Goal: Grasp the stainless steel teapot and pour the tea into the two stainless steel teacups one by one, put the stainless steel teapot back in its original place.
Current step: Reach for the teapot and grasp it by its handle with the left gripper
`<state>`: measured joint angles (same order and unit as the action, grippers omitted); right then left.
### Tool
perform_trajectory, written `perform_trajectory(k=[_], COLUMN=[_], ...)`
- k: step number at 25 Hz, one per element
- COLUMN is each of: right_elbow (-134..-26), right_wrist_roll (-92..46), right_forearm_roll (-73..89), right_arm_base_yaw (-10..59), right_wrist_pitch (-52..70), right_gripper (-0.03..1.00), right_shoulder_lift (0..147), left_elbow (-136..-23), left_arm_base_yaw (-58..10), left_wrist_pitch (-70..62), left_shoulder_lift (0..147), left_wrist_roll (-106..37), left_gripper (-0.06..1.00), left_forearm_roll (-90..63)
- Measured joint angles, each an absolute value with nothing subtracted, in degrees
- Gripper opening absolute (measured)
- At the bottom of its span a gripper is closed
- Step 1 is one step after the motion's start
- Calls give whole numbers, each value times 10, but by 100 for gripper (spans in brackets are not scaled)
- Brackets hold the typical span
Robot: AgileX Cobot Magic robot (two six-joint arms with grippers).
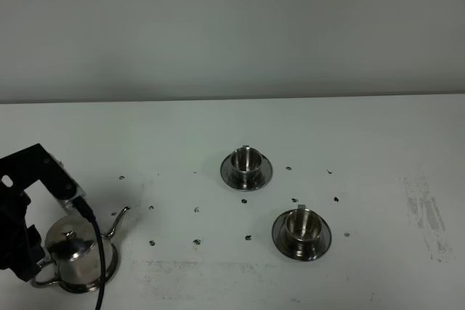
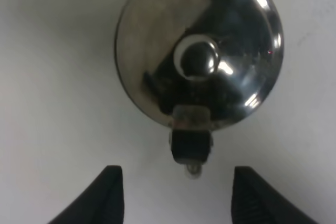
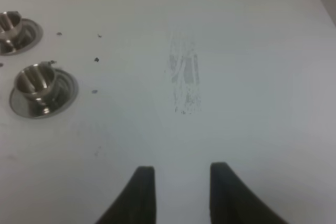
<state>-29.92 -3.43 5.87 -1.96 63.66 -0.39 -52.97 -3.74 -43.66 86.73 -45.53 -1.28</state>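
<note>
exterior high: teapot (image 1: 73, 258) handle partly arm-hidden

White bench (image 1: 182, 136) beneath a plain pale wall (image 1: 232, 27). Small dark specks (image 1: 197, 210) lie scattered across the middle of the bench surface; a grey scuffed smear (image 1: 429, 215) marks the bench near its right side.

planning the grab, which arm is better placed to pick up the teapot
Left. The left gripper hovers right over the teapot, its jaws open either side of the handle. The right gripper sits over bare table, past the cups.
</note>
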Motion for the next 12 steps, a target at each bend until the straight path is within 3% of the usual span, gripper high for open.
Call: perform_trajectory(k=[12], right_elbow=[-299], right_wrist_roll=[-34], right_forearm_roll=[59], right_arm_base_yaw=[-20], right_wrist_pitch=[637], right_gripper=[24], right_shoulder_lift=[-4], left_elbow=[-530], left_arm_base_yaw=[-37], left_wrist_pitch=[-445], left_shoulder_lift=[900], left_wrist_roll=[-469], left_gripper=[47], left_forearm_roll=[-32])
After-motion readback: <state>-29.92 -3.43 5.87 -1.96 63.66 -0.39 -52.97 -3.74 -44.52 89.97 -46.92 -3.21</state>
